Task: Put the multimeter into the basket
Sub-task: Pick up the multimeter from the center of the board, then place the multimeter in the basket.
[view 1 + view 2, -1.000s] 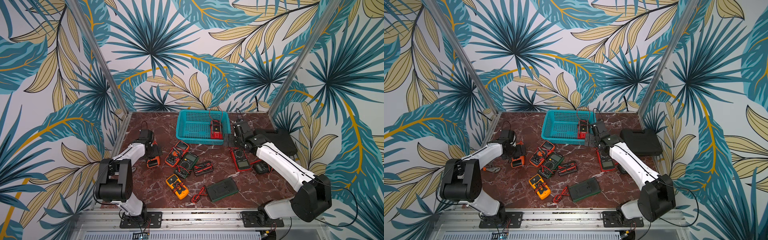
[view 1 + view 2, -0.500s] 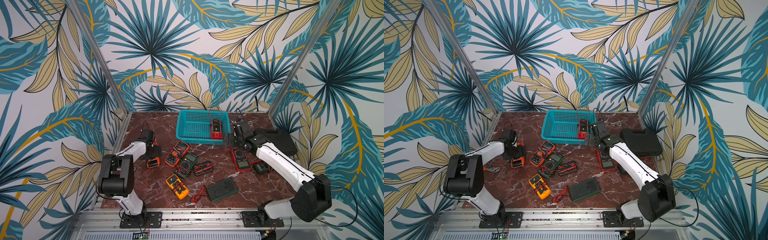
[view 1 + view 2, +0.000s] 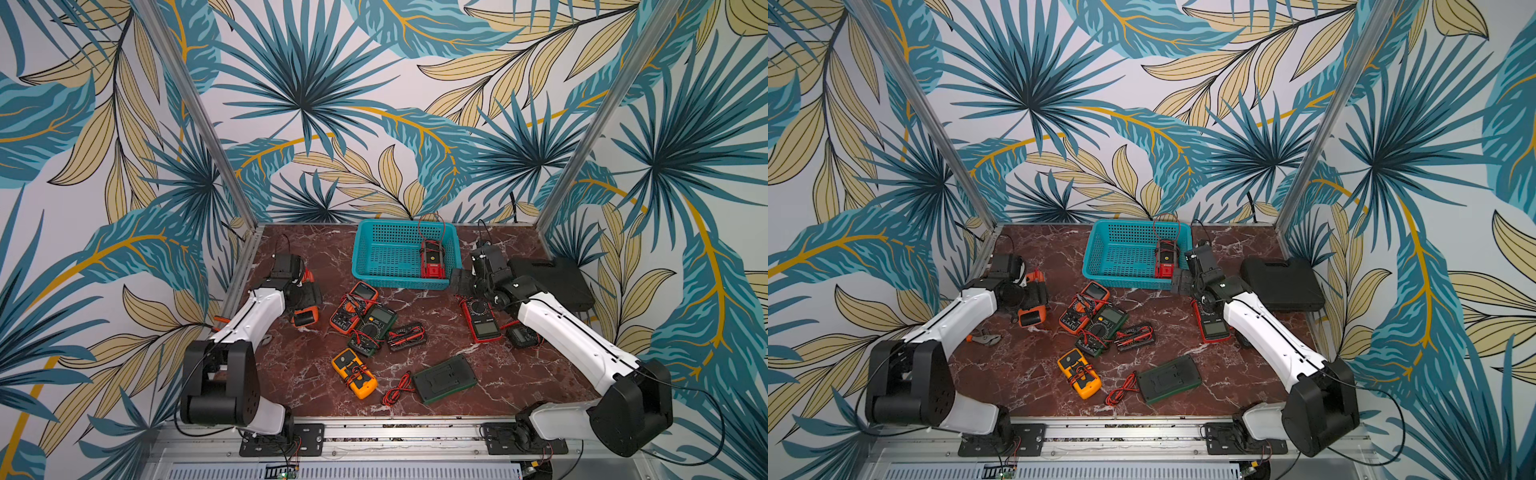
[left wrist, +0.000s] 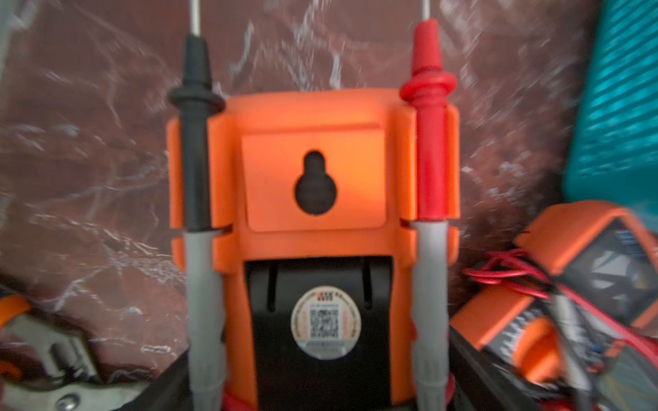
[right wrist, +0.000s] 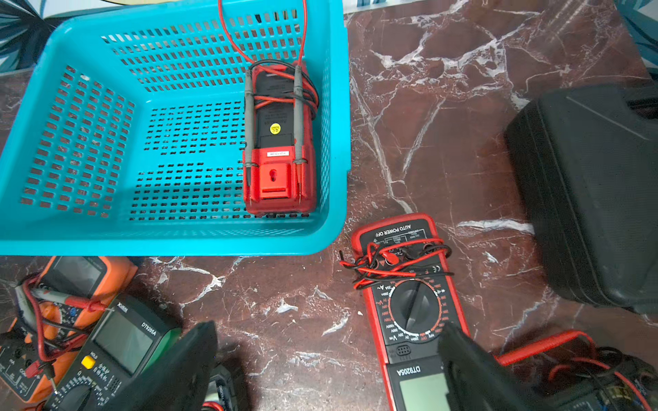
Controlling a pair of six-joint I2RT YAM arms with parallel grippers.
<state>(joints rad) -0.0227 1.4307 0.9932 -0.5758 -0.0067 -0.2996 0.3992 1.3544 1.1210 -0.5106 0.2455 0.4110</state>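
Left jaws pinch the orange multimeter [image 4: 313, 117], arm stretched low; right jaws spread beside the basket [image 5: 160, 242].

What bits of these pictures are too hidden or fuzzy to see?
Orange multimeter: left wrist view is blurred and shows only its back, so its screen is hidden.
Left end effector: too small and dark in both top views to tell whether it grips.
Red multimeter in the basket: face down, screen hidden.
Small black meter: right arm covers part in a top view.
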